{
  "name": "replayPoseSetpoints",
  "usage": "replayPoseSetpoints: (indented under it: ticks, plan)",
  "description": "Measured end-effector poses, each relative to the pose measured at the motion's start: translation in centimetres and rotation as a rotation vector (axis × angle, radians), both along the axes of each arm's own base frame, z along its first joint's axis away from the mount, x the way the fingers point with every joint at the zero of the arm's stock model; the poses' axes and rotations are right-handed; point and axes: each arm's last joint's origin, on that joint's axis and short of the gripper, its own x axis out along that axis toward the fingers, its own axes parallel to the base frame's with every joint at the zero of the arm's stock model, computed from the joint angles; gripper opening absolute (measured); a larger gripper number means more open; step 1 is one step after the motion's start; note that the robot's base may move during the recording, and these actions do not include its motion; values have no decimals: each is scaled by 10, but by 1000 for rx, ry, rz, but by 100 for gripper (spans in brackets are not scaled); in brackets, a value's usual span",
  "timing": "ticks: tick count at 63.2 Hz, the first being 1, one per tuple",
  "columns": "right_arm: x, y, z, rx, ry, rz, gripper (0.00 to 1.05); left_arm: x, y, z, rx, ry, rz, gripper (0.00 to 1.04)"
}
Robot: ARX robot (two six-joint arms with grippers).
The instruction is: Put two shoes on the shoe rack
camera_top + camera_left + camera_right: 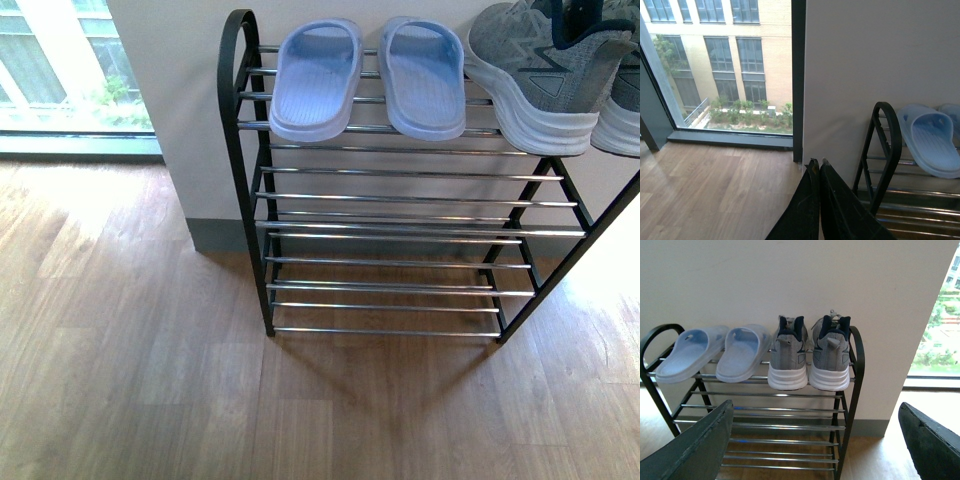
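Two grey knit sneakers with white soles stand side by side on the top tier of the black shoe rack (855, 370), heels outward: one shoe (788, 360) and the other shoe (831, 359) at the rack's right end. The front view shows one sneaker (545, 70) cut by the picture's top edge and the other shoe (622, 105) cut by the picture's right edge, on the shoe rack (245, 190). My right gripper (815, 432) is open, back from the rack, holding nothing. My left gripper (817, 164) is shut and empty, near the shoe rack's (887, 150) left arch.
A pair of light blue slippers (365, 75) lies on the top tier left of the sneakers. The lower chrome tiers (390, 260) hold nothing. Behind the rack is a white wall (180, 100); a floor-level window (70, 70) is on the left. Wood floor (150, 380) spreads in front.
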Motion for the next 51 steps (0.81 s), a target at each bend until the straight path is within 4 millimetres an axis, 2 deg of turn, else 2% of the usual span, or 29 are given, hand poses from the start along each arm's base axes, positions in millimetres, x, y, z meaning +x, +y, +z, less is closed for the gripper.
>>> replayPoseSetpoints:
  ticks: [27,51]
  plan:
    - [0,0,0,0,0,0,96,-23,0,-22,0,-3,0,1]
    - [0,0,0,0,0,0,96,-35,0,-32,0,-23,-1,1]
